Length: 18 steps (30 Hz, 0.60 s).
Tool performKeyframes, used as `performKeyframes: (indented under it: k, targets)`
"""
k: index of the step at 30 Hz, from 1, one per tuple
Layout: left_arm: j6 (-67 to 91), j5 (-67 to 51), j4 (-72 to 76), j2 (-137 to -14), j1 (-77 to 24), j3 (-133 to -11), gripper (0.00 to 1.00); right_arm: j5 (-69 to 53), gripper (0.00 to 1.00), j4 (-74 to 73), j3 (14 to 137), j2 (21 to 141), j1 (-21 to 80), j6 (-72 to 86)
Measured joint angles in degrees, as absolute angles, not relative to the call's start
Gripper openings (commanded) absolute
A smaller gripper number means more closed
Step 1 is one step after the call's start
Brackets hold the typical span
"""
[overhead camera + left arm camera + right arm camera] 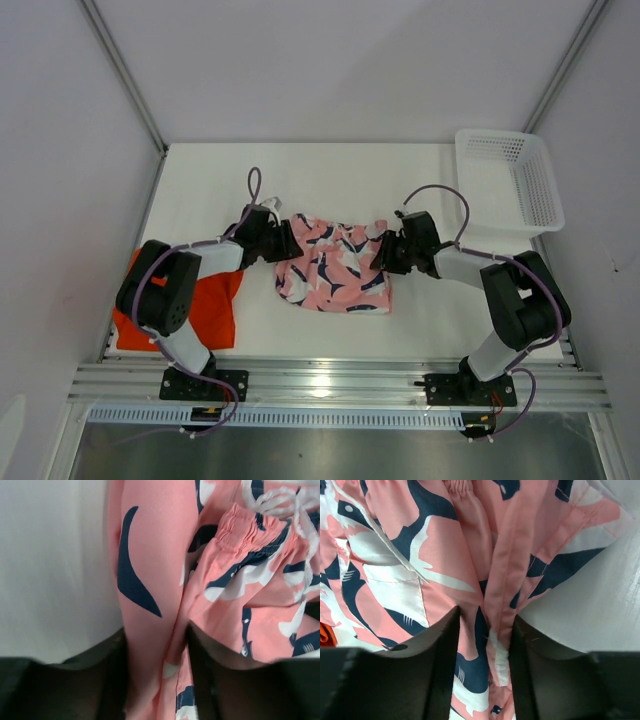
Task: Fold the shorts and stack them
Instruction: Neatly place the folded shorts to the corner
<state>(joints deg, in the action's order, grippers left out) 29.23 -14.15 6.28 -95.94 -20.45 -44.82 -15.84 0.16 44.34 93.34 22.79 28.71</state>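
Note:
The pink shorts [335, 270] with the navy-and-white print lie crumpled in the middle of the table. My left gripper [290, 242] is at their upper left edge and my right gripper [380, 250] at their upper right edge. In the left wrist view the gripper [157, 645] is closing on a bunched fold of the pink shorts [150, 555]. The right wrist view shows the other gripper [485, 640] closing on a gathered seam of the pink shorts [445, 555]. The orange shorts [210, 305] lie flat at the near left, partly under the left arm.
A white mesh basket [510, 180] stands at the back right corner. The metal rail [330, 380] carrying both arm bases runs along the near edge. Grey walls close in the table on the left, right and back.

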Motion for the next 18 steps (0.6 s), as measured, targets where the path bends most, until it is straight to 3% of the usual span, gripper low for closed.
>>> performKeyframes:
  k: [5,6,18]
  targets:
    - [28.6,-15.2,4.8,-98.0,-21.2,-46.2,0.00,-15.2,0.05,-0.4,44.4,93.4,24.0,28.9]
    - [28.6,-15.2,4.1,-98.1,-21.4,-46.2,0.00,-14.9,0.00,-0.4,44.4,93.4,24.4,29.0]
    - [26.3,-7.8,-16.2,-86.2,-22.6,-51.3,0.00,-11.4,0.00,-9.9,51.5,86.8,34.2,29.9]
